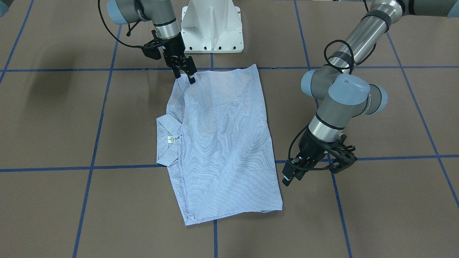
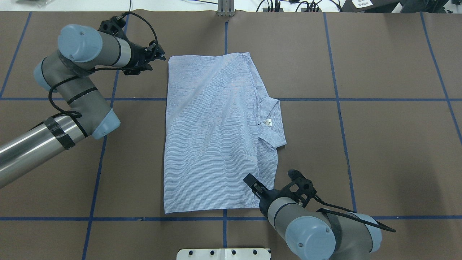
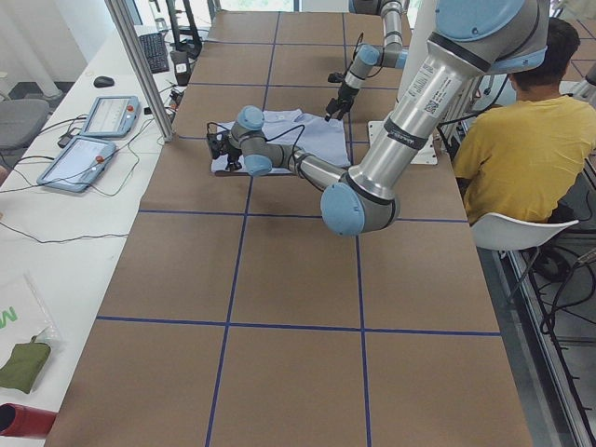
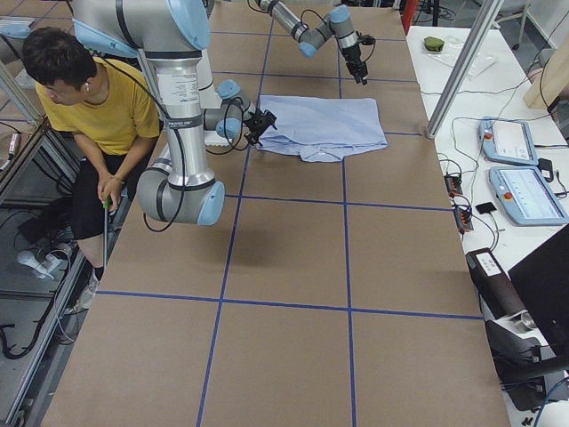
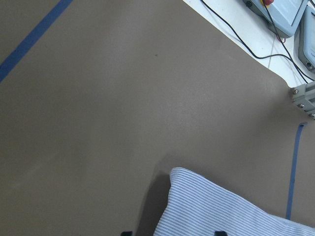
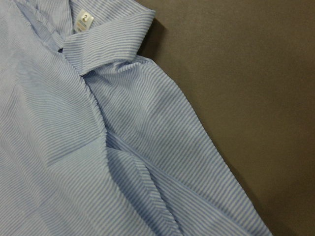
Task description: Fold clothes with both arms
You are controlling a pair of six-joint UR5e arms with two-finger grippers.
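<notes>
The light blue striped shirt (image 2: 209, 133) lies flat on the brown table, folded into a long rectangle. Its collar (image 2: 272, 124) and white neck label (image 1: 171, 139) stick out on one side. My left gripper (image 2: 160, 57) hovers open just off the shirt's far left corner. In the left wrist view that corner of the shirt (image 5: 221, 211) lies between the two fingertips at the bottom edge. My right gripper (image 1: 185, 74) stands open over the shirt's near right corner, by the shoulder. The right wrist view shows only collar and cloth (image 6: 123, 147), no fingers.
The white pedestal base (image 1: 211, 28) sits at the robot's edge of the table. A person in a yellow shirt (image 3: 521, 140) sits beside it. Two control tablets (image 3: 93, 130) and a metal post (image 3: 140, 65) stand past the far table edge. Blue tape lines cross the table.
</notes>
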